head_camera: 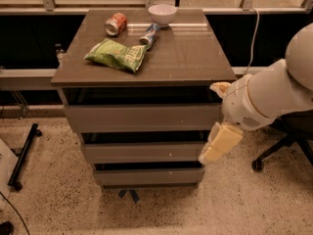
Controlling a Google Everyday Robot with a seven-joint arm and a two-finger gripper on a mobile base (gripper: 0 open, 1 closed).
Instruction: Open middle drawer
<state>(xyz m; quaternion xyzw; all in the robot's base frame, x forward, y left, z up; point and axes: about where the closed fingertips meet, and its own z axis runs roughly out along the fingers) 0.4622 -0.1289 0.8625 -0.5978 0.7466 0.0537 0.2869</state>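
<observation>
camera view: looking down at a grey-brown cabinet with a glossy flat top (195,58) standing on a speckled floor. at the far left, a black metal stand leg (22,155) lies on the floor. on the left part of the cabinet top lies a crumpled green snack bag (117,55), and farther back a red soda can (116,23) lies on its side. to their right is a blue and white wrapped packet (149,35), with a small white round bowl (162,13) at the far edge. below the top are three alike handleless fronts. the middle drawer (142,152), a wide shallow grey-brown panel, sits second from the top and looks pushed in. the cream-coloured gripper (220,143) hangs at this drawer's right end, angled down and left, at or just beside its edge; it is spread open. it extends from a bulky white robot arm (274,97) at the right. behind the arm, a black wheeled chair base (279,151) stands on the floor.
</observation>
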